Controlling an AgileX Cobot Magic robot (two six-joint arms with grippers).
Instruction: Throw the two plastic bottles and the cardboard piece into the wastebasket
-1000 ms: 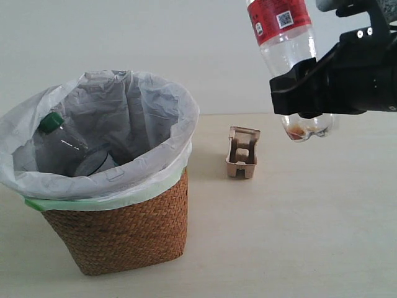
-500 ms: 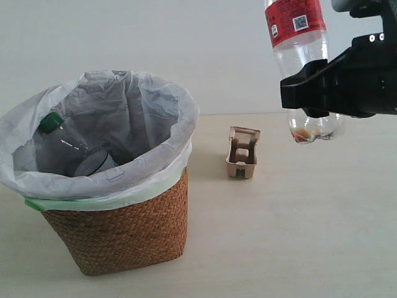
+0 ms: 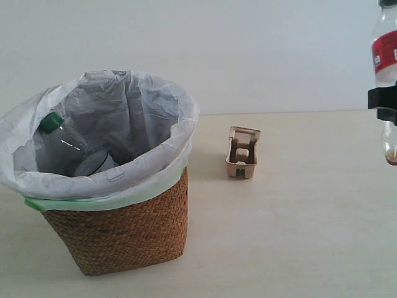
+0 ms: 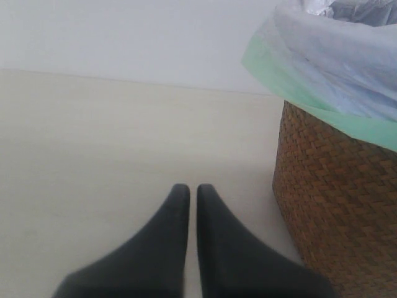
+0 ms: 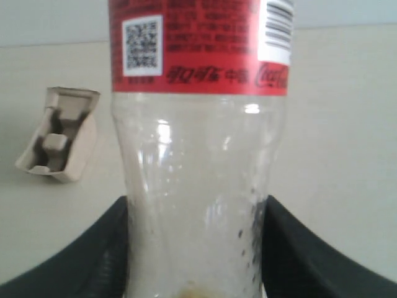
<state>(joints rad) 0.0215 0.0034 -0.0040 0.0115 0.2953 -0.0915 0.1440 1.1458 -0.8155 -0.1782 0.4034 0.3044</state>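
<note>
The red-label bottle point(image 3: 388, 68) hangs upright at the far right edge of the exterior view, above the table, with my right gripper point(image 5: 197, 214) shut on its clear lower body point(image 5: 198, 205); brown dregs sit at its bottom. The green-capped bottle point(image 3: 62, 146) lies inside the wastebasket point(image 3: 121, 230), cap point(image 3: 51, 121) up against the bag. The tan cardboard piece point(image 3: 242, 153) rests on the table between basket and held bottle, also the cardboard piece point(image 5: 59, 133) in the right wrist view. My left gripper point(image 4: 187, 188) is shut and empty, low over the table beside the wastebasket point(image 4: 335, 198).
The white bag liner point(image 3: 155, 105) with a green edge flares wide over the basket rim. A pale wall stands behind the light table point(image 3: 291, 236).
My right gripper has carried the red-label bottle to the right, away from the basket, until only its edge shows at the frame's right side. The cardboard piece and the basket have not moved.
</note>
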